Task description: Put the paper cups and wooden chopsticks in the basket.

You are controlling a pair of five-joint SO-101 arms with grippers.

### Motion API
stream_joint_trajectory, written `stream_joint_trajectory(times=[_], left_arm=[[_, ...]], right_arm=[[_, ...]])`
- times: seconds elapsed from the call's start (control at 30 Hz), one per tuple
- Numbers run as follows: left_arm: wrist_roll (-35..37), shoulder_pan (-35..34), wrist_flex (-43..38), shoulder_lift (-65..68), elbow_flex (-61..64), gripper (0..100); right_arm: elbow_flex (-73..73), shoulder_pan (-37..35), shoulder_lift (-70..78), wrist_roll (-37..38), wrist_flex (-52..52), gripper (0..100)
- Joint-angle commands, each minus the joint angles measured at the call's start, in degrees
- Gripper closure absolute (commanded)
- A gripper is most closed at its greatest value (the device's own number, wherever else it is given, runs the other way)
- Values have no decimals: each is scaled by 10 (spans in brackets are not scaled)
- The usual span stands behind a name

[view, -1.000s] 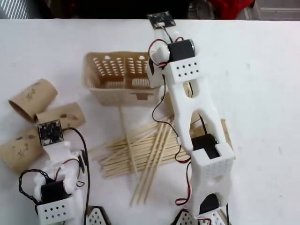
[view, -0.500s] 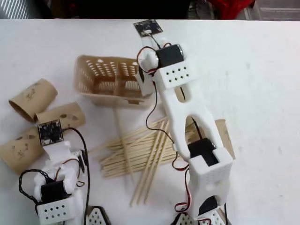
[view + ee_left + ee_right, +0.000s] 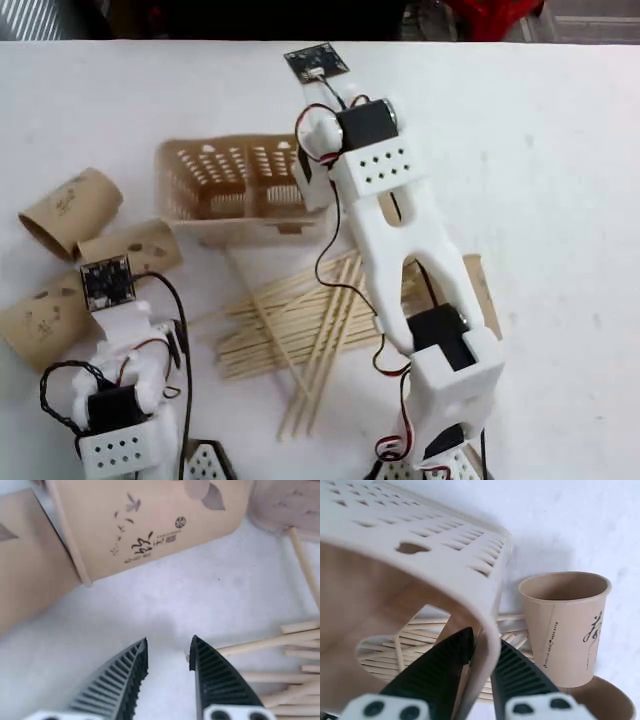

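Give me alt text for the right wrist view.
The right gripper pinches the wall of the beige basket, one finger inside, one outside. Beyond are a brown paper cup and wooden chopsticks on the white table.

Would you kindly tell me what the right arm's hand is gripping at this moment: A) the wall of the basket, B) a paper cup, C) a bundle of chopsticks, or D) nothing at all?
A: in the right wrist view the right hand is shut on the basket, with its wall running between the two fingers.
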Motion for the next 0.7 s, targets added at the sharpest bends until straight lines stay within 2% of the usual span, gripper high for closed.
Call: stream_joint_trajectory(times=[0.0, 0.13, 0.2, 0.37, 0.47, 0.67], left_arm=[[-4, -6, 2, -4, -2, 845], [-4, -6, 2, -4, -2, 845], [-4, -6, 2, -4, -2, 845], [-4, -6, 2, -4, -2, 845], [-4, -6, 2, -4, -2, 845], [-4, -6, 2, -4, -2, 845]], right_arm=[[-9, -3, -34, 4, 2, 934], [-10, -3, -41, 8, 1, 775], [-10, -3, -41, 8, 1, 733], [-10, 11, -41, 10, -16, 725], [-17, 17, -47, 36, -22, 726], [-52, 31, -112, 45, -9, 726]])
